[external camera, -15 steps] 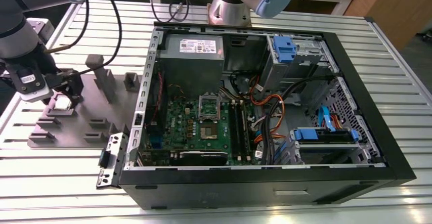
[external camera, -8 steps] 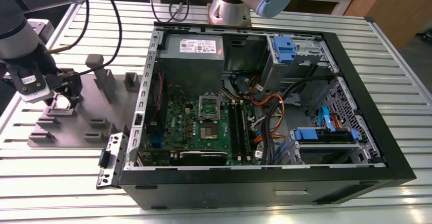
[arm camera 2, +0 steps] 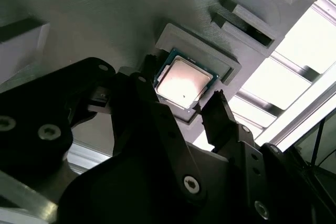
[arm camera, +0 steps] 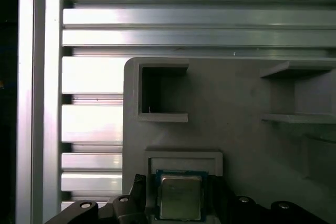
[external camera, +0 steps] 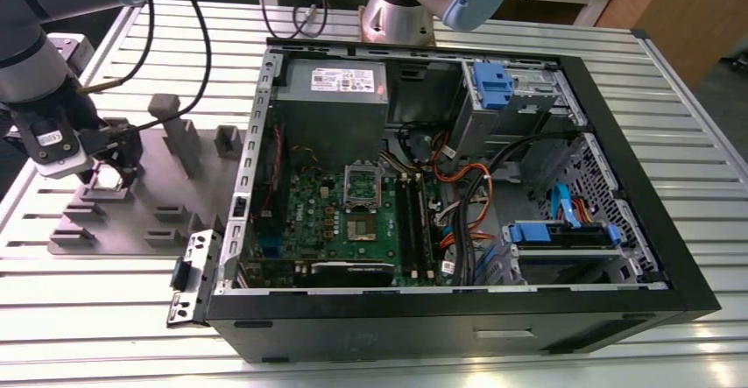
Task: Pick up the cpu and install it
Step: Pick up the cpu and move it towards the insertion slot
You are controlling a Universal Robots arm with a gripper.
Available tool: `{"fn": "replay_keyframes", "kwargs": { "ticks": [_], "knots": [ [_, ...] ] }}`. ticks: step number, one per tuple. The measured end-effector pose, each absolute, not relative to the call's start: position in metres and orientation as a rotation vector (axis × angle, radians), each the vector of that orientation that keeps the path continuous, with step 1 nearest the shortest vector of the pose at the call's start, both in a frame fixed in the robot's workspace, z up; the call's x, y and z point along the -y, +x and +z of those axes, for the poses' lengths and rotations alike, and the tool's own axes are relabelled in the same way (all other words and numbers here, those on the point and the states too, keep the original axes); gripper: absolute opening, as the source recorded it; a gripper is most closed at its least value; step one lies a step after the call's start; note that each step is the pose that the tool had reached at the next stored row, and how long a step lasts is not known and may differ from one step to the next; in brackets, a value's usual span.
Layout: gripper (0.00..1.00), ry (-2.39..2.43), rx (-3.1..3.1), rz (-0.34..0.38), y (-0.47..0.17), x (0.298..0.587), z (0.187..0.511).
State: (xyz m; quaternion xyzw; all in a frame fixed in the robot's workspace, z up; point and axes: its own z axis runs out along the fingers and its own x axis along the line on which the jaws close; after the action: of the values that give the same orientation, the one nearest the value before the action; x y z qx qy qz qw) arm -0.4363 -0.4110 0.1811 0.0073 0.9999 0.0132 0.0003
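The cpu is a small square chip with a silvery top and a green rim. It lies flat in a raised grey cradle on the grey fixture plate. My gripper is lowered over that cradle at the exterior view's left, partly closed. One black finger stands on each side of the chip, and a small gap shows beside it in the first wrist view. The green motherboard lies in the open computer case, its socket uncovered with the silver frame lifted.
The fixture plate carries several upright grey holders and empty pockets. It rests on a slatted aluminium table. Inside the case are a power supply, orange and black cables and blue drive brackets. A second arm's base stands behind the case.
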Motion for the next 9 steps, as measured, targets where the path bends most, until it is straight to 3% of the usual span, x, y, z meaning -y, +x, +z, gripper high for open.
{"fn": "replay_keyframes", "kwargs": {
  "ticks": [4, 5, 9],
  "knots": [
    [0.6, 0.023, -3.14, 0.04, -0.4367, 0.4111, 0.1811],
    [0.53, 0.023, -3.141, 0.039, -0.4368, 0.4113, 0.1812],
    [0.53, 0.02, -3.141, 0.036, -0.4371, 0.4126, 0.1812]
  ]
}}
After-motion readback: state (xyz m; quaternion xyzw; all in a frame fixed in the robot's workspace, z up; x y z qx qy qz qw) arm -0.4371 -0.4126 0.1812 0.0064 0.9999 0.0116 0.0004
